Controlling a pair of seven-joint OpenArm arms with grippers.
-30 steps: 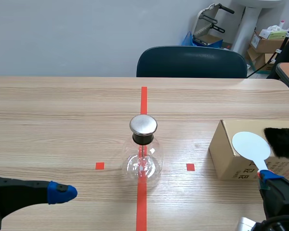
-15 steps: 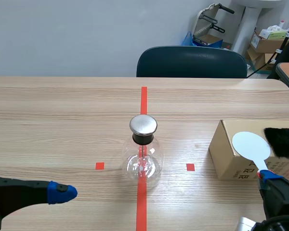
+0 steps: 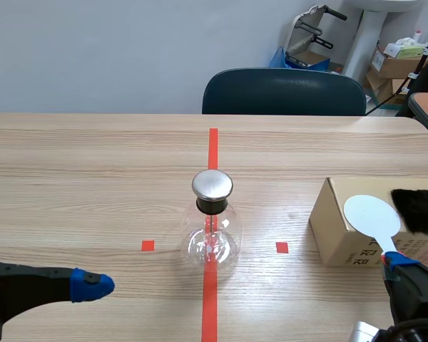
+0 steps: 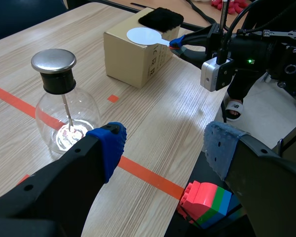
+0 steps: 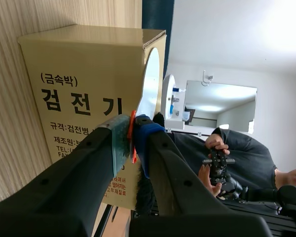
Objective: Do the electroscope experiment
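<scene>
Electroscope (image 3: 212,228), a clear glass flask w/ round metal cap and black stopper, stands upright on the red tape line at mid table, between my two arms. My left gripper (image 4: 164,145) is part open w/ nothing in it, low, left of the flask and apart from it. My right gripper (image 5: 133,138) is closed on the thin red handle of the white round disc paddle (image 3: 372,214), whose disc is at the top edge of the brown cardboard box (image 3: 334,228), near a black furry pad (image 3: 419,210).

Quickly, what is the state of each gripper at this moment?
Left gripper: open, holding nothing.
Right gripper: shut on the handle of the white disc.
</scene>
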